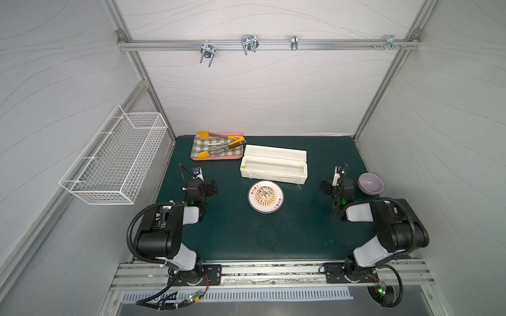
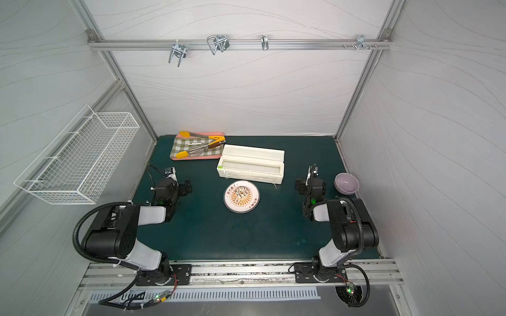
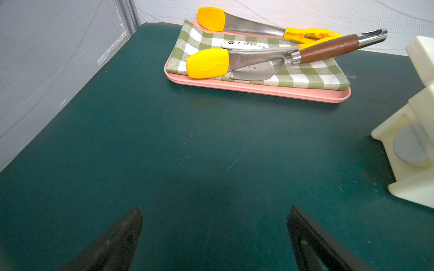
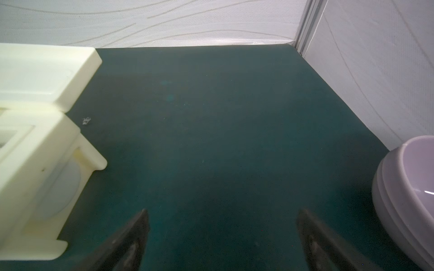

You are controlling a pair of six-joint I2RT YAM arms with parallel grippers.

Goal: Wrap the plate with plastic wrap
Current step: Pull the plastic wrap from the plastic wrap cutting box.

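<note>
My left tool (image 3: pixel 215 211) and right tool (image 4: pixel 225 213) both gape wide, holding nothing, above the green surface (image 1: pixel 232 232). Plate (image 1: pixel 265 197) lies between them (dispenser box (image 1: pixel 273 167) just behind it).

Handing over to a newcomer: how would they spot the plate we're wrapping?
On the dark green mat, find the long cream dispenser box; the plate lies just on the robot's side of it. It is the only flat dish, white with an orange sunburst and red characters round its rim; the lilac bowl to the right is deep and plain.
</note>
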